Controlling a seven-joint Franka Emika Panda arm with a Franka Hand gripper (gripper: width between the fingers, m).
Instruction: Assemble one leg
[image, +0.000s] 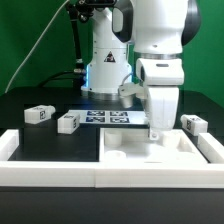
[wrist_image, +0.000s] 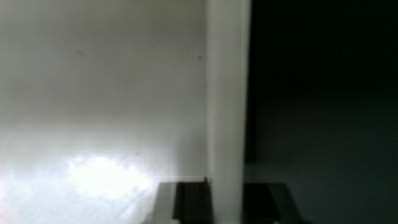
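While it points down, end effector (image: 156, 123) grips the rim of the large white square piece.

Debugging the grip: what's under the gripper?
The large flat white piece, its rim between the fingers.

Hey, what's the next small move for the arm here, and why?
Probably slide the white piece to the right, toward the frame's corner. The end effector seems shut on the rim of the large white square piece.
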